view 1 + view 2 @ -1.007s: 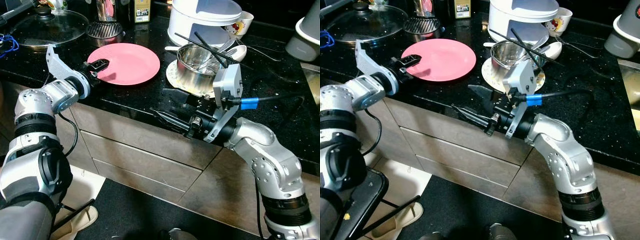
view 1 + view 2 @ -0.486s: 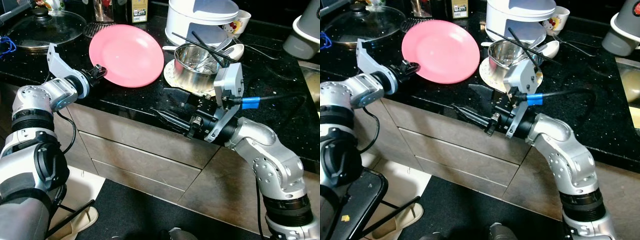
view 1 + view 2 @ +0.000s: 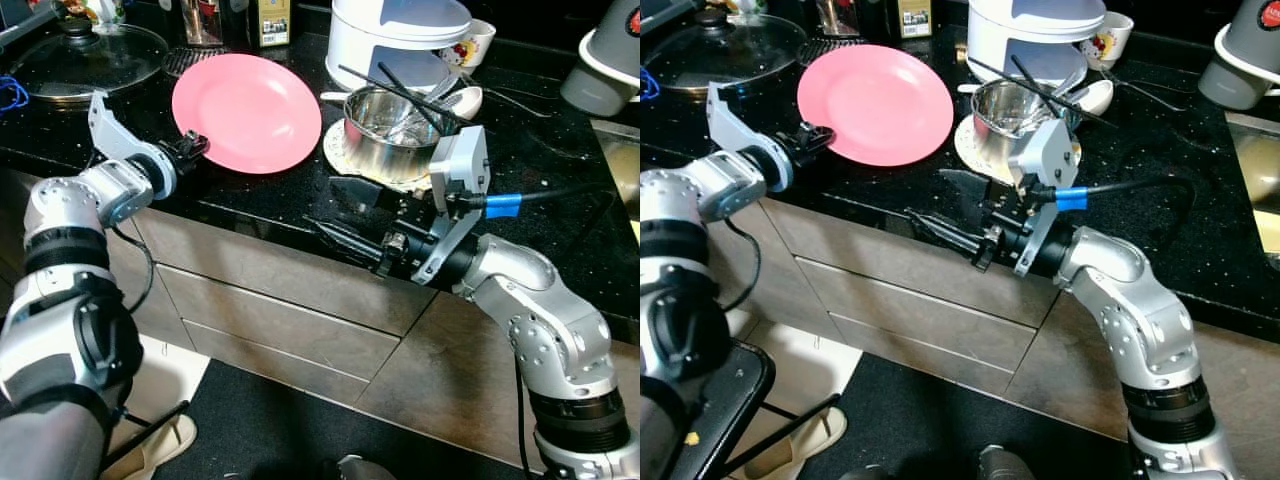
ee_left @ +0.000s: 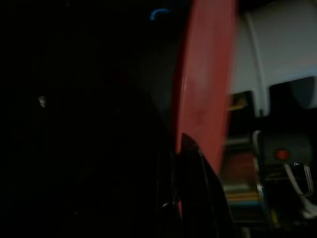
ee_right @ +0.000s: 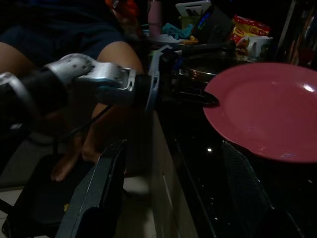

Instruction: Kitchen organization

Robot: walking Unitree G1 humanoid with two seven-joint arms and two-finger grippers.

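A pink plate [image 3: 250, 110] is tilted up from the black counter [image 3: 560, 230], its far rim raised. My left gripper [image 3: 190, 148] is shut on the plate's left rim. The left wrist view has the plate [image 4: 205, 84] edge-on, running between the dark fingers [image 4: 198, 198]. My right gripper [image 3: 335, 212] stands open at the counter's front edge, right of the plate, with nothing between its fingers. The right wrist view looks across at the plate [image 5: 267, 114] and at the left gripper [image 5: 198, 96] pinching its rim.
A steel pot [image 3: 385, 120] with chopsticks stands on a white dish just right of the plate, with a white two-tier storage container behind it. A glass lid [image 3: 85, 55] lies at the back left. Drawers [image 3: 290, 300] run below the counter. A person's legs [image 5: 99, 59] are beyond the left arm.
The plate lay flat on the counter a second ago; my left gripper has since tipped it up by the rim. The right arm has hardly moved.
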